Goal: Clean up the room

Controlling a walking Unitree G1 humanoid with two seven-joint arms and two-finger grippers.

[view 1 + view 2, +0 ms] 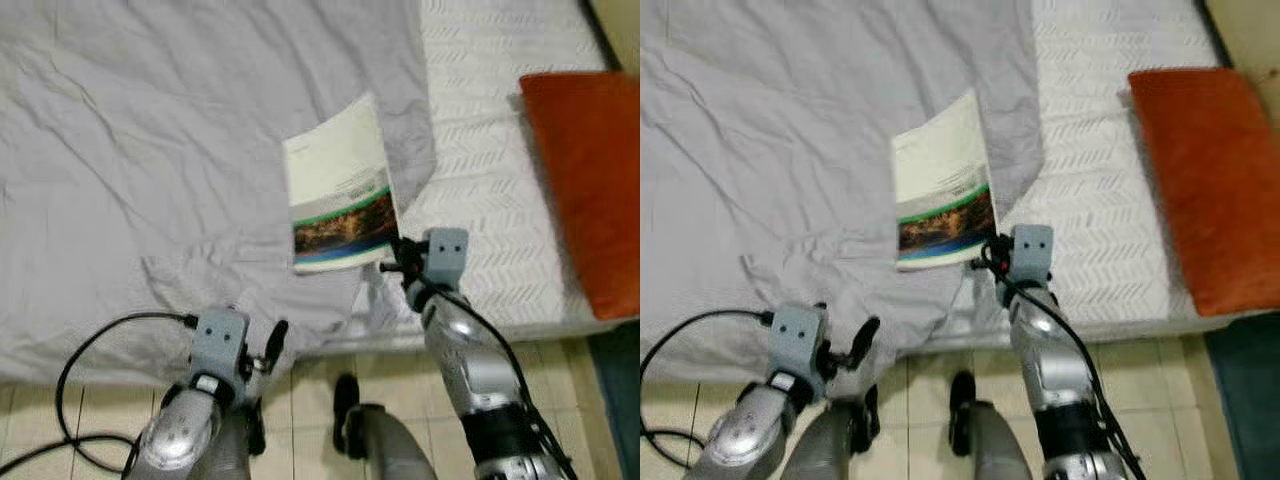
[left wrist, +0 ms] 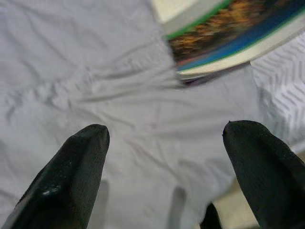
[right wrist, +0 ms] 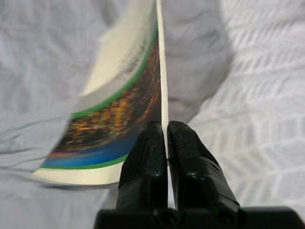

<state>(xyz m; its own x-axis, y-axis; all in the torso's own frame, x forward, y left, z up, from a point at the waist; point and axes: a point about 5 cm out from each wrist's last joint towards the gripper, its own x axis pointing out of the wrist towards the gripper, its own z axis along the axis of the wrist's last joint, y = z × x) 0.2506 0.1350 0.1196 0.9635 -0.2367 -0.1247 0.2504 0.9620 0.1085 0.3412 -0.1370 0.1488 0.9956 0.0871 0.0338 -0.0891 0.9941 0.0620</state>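
- Right gripper (image 3: 166, 143): fingers pinched on the near right corner of the book (image 1: 340, 190), holding it.
- Book on the grey sheet (image 1: 150, 150), near the bed's front edge, by the sheet's border with the white mattress cover (image 1: 490, 150).
- Left gripper (image 2: 167, 157): fingers spread wide above the sheet, gripping nothing.
- Orange cushion (image 1: 590, 180) lies at the bed's right side.

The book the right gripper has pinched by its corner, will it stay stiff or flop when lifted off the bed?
The book looks thin and soft-covered, so it will probably sag. The right gripper is shut on one edge near a corner only, so the far end likely droops or swings. The cover looks glossy, so it may slip over the grey sheet.
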